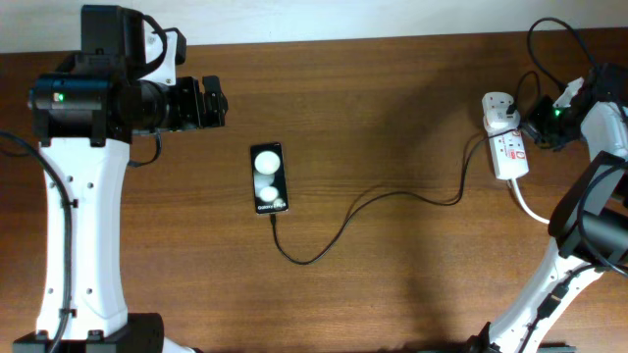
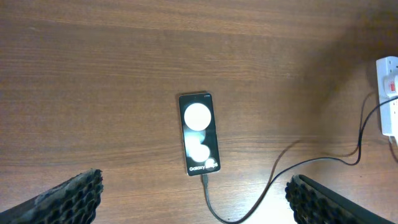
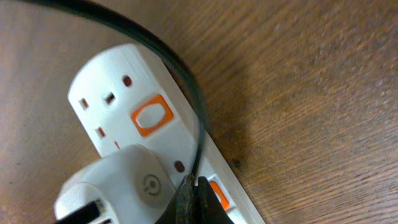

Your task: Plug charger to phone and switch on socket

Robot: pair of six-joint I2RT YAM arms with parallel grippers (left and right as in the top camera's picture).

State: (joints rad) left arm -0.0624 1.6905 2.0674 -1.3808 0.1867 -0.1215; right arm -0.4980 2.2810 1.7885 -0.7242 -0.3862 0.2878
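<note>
The phone [image 1: 269,179] lies left of the table's [image 1: 392,78] middle, and the charger [image 1: 392,196] looks seated at its near end. The socket [image 1: 508,147] sits by the right edge. The right gripper [image 3: 194,199], fingers pressed together, points at the orange switch [image 3: 217,193] beside the adapter [image 3: 118,186]. It should press squarely on the rocker, with the cable right at its fingertips. The left gripper [image 1: 218,102] hangs spread wide near the far-left corner.

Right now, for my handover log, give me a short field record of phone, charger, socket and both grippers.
phone: flat on the table
charger: tip at phone's lettered end, looks plugged in
socket: far right, white adapter seated
left gripper: open, empty, apart from phone
right gripper: shut, tips by socket's orange switch
</note>
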